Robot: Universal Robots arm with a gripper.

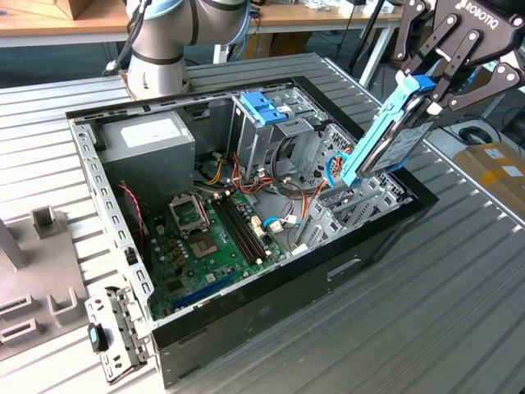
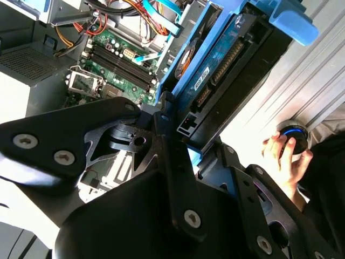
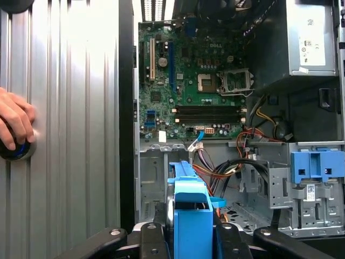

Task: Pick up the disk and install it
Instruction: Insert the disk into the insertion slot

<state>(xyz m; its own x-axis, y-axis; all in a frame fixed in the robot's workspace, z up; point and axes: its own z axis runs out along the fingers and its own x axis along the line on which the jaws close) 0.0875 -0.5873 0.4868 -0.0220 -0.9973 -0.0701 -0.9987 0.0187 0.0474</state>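
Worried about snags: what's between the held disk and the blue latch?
In the first wrist view, a cable bundle and metal bay wall lie between the disk and blue latch.

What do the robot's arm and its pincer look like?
The arm is made of fat, round silver-grey tubes with light blue rings at the joints. The pincer is black, built from flat jointed bars dotted with shiny silver screws, with white letters printed on it.

A robotics lab or workshop: a robot arm (image 1: 160, 49) on a ribbed metal table (image 1: 426, 312), wooden workbenches (image 1: 49, 20) behind.
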